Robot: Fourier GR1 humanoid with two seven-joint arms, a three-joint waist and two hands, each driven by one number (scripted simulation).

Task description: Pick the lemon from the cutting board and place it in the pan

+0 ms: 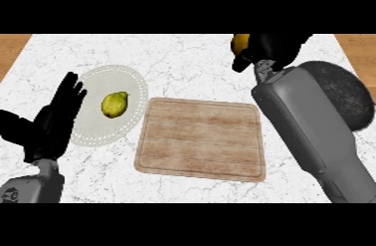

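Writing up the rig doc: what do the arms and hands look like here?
Both forearms are grey, boxy shells with rounded edges. Left hand and right hand are black, with fingers and a thumb. The left forearm carries a small dark round mark near the bottom edge. No cables or sleeves show.

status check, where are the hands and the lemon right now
Left hand open, resting at left edge. Right hand shut on lemon, up by the pan. Cutting board bare. Second yellow-green fruit on white plate.

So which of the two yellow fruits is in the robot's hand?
The yellow lemon at the top, in the right hand; the yellow-green fruit lies on the white plate.
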